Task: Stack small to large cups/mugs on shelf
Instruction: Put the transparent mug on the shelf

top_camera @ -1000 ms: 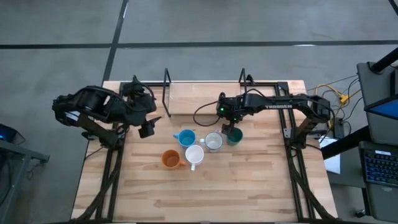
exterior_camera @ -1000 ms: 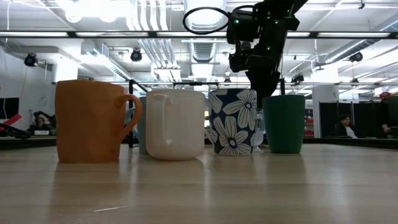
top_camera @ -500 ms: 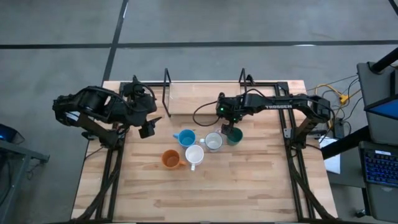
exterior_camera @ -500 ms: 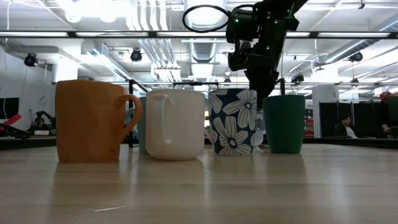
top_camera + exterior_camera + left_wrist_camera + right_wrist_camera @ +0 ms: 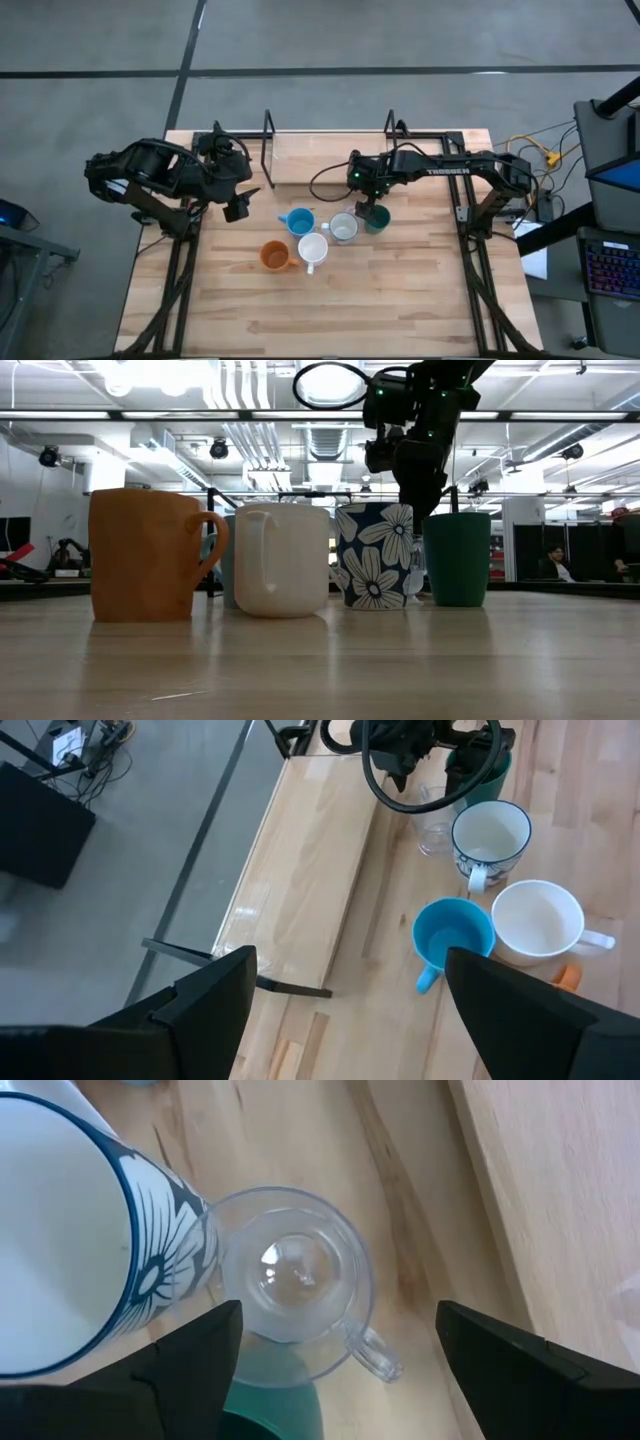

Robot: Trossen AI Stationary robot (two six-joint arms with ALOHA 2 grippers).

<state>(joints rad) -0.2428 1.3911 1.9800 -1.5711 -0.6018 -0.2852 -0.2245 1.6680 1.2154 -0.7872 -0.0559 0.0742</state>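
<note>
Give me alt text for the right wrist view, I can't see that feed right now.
The right gripper, fingers open, hangs directly above a clear glass cup standing upright on the wooden tabletop. The cup's handle points toward the shelf board, and a blue-and-white floral mug sits right against its other side.

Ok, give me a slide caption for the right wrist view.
Right claw open above the clear glass mug, which stands beside the floral mug near the wooden shelf.
</note>
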